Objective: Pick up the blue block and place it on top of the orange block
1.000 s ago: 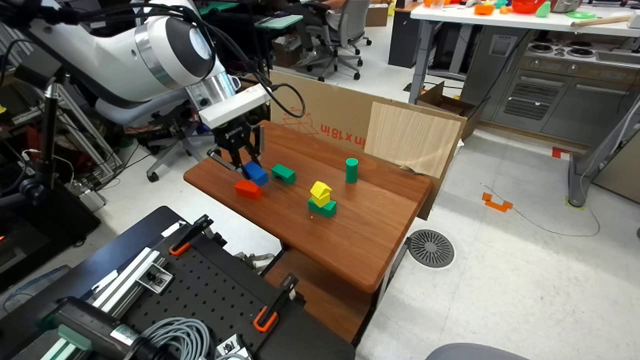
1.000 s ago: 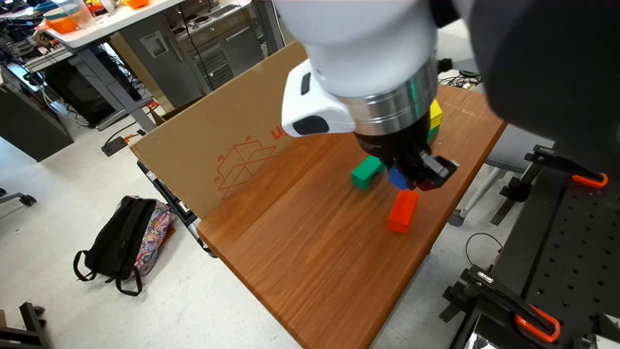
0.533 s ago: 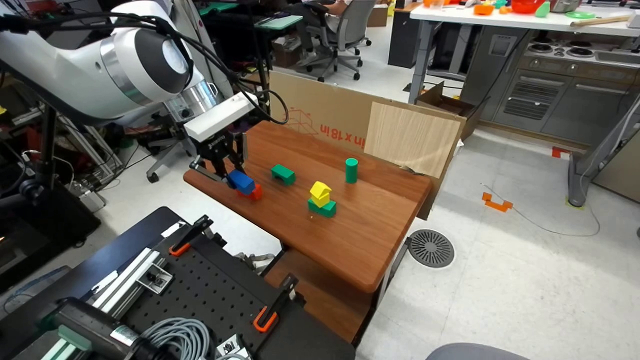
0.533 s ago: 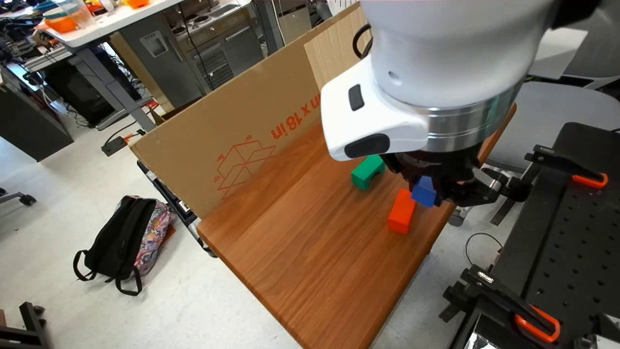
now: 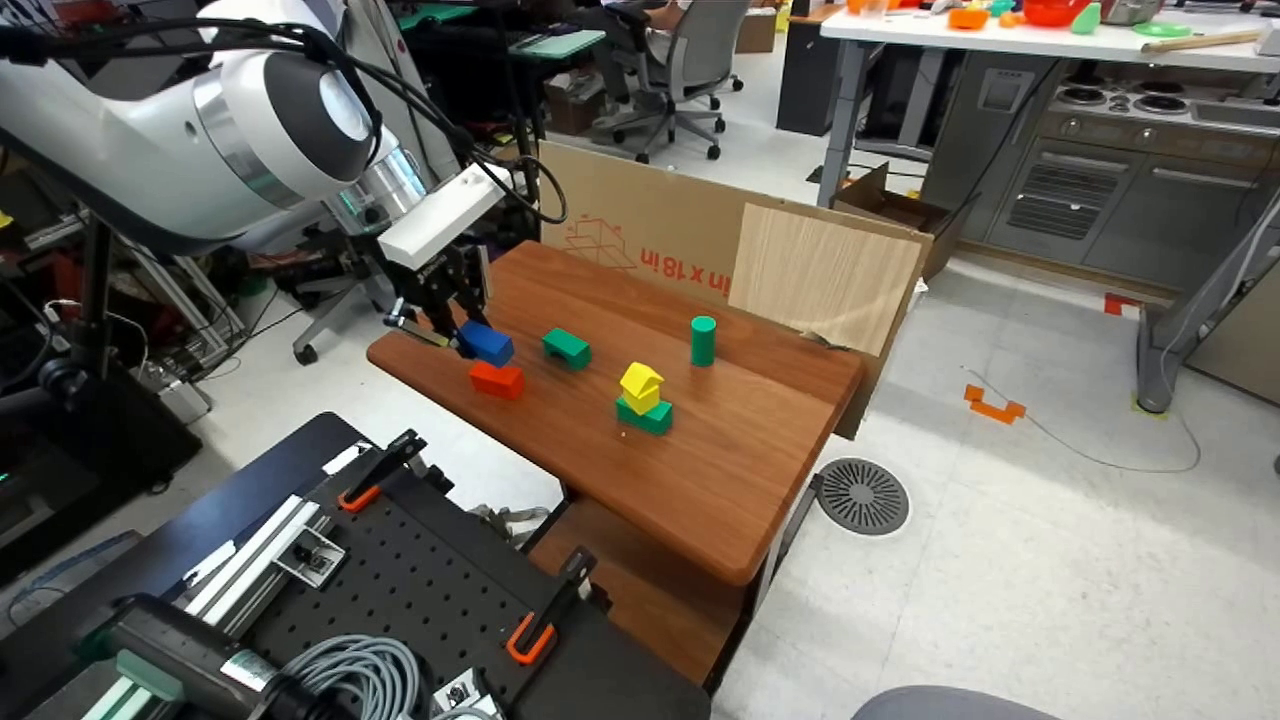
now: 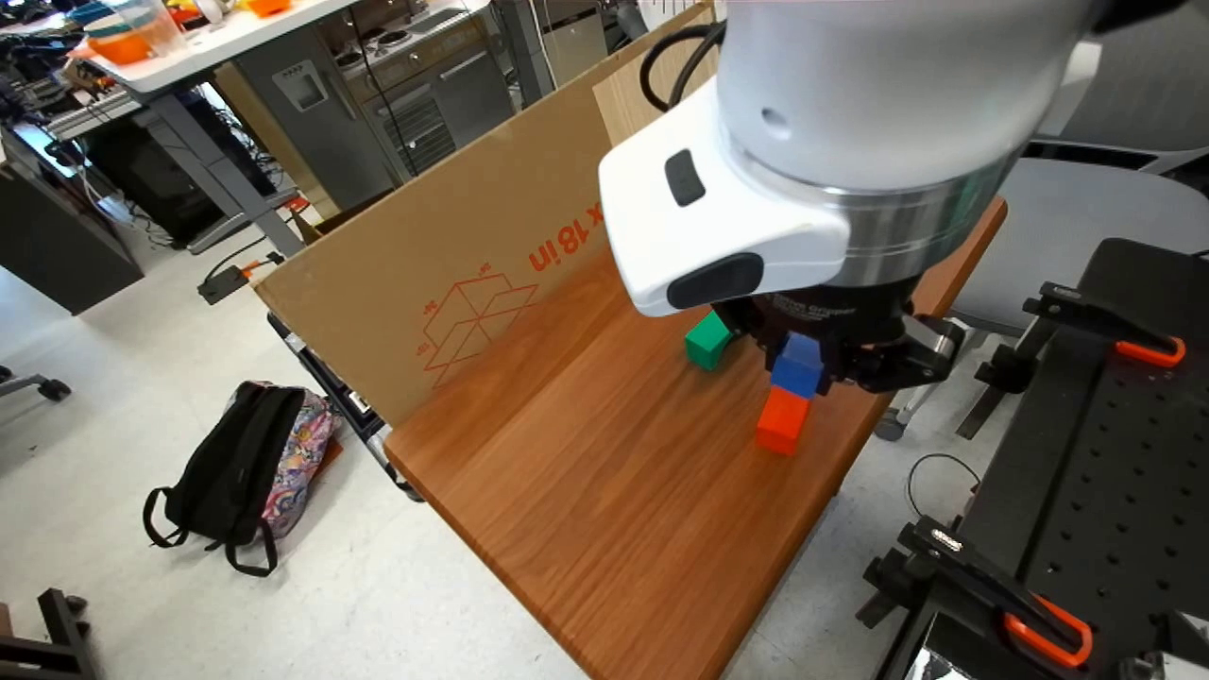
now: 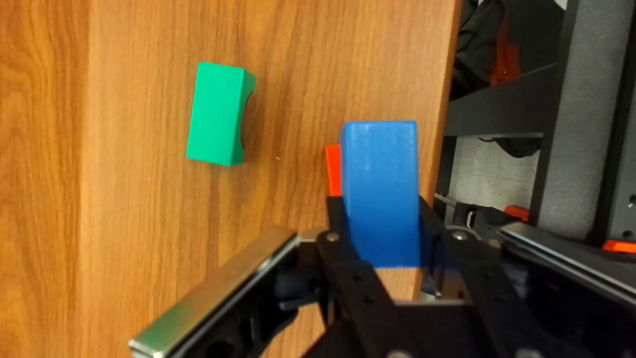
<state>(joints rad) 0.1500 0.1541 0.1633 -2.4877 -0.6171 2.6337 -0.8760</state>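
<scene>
The blue block [image 5: 488, 345] is held in my gripper [image 7: 381, 213], whose fingers press on its two sides in the wrist view. The orange block [image 5: 497, 380] lies on the wooden table just below the blue block in both exterior views [image 6: 783, 425]. In the wrist view the blue block [image 7: 381, 184] covers most of the orange block, and only a strip of orange [image 7: 334, 169] shows at its left. The blue block [image 6: 798, 368] appears raised close above the orange block. I cannot tell whether they touch.
A green arch block [image 5: 567, 348] lies beside them, also in the wrist view [image 7: 217, 113]. A green cylinder [image 5: 703, 341] and yellow blocks [image 5: 641, 385] on a green block [image 5: 645, 416] stand farther along. A cardboard panel [image 5: 640, 205] borders the table. The table edge [image 7: 437, 149] is near the orange block.
Over the last second my gripper carried the blue block away from the green arch toward the orange block. In the last half second it shifted back slightly, uncovering the orange block in an exterior view.
</scene>
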